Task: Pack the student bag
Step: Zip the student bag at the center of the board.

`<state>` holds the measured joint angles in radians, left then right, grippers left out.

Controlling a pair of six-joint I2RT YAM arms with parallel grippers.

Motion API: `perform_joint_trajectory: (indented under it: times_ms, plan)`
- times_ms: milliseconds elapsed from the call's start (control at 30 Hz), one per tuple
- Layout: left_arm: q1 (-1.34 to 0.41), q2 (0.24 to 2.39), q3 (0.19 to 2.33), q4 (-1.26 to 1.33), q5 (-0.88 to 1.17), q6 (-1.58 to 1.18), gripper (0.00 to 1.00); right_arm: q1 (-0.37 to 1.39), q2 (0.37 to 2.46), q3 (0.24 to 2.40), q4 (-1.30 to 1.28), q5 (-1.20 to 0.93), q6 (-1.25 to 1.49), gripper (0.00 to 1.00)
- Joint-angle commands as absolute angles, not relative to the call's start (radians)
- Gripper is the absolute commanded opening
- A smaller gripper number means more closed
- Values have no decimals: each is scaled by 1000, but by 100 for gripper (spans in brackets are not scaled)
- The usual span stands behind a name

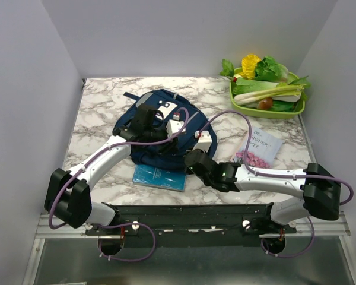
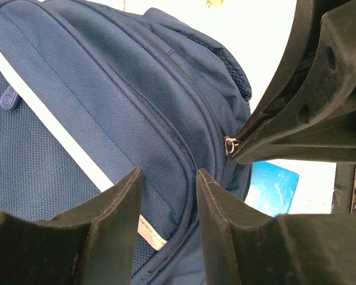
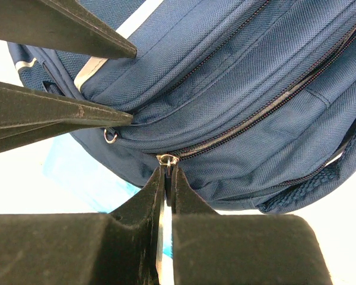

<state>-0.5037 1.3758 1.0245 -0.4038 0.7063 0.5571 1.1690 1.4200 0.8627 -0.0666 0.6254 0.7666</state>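
The student bag (image 1: 160, 127), navy with a light stripe, lies in the middle of the table on top of a light blue book (image 1: 160, 176). My left gripper (image 1: 143, 122) reaches onto the bag's left side. In the left wrist view its fingers (image 2: 167, 172) straddle a fold of the bag's fabric (image 2: 166, 148) and close on it. My right gripper (image 1: 188, 156) is at the bag's near edge. In the right wrist view it (image 3: 168, 169) is shut on the metal zip pull (image 3: 167, 159) at the end of an open zip. That pull also shows in the left wrist view (image 2: 230, 145).
A white booklet (image 1: 258, 147) lies right of the bag. A green tray (image 1: 296, 110) of vegetables stands at the back right. A second small ring pull (image 3: 110, 137) hangs on the bag near my left fingers (image 3: 77, 113). Grey walls stand at both sides.
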Motion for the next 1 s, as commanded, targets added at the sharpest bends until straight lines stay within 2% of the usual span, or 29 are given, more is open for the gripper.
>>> perform_joint_trajectory:
  times_ms: [0,200,333,533,833,967]
  plan:
    - [-509,1388,1015,-376,687,604,47,1160,1367,835,-11,620,784,1]
    - [-511,1385,1014,-374,677,600,40,1140,1350,807,-9,611,793,1]
    - [-514,1376,1005,-356,644,583,20,1121,1324,785,-9,601,785,1]
    - [-528,1364,1011,-377,638,597,0,1101,1292,758,-9,580,782,1]
    - [-572,1335,1084,-531,663,554,0,1030,1256,741,-43,558,750,1]
    - [-597,1321,1094,-623,621,629,0,985,1212,709,-52,542,726,1]
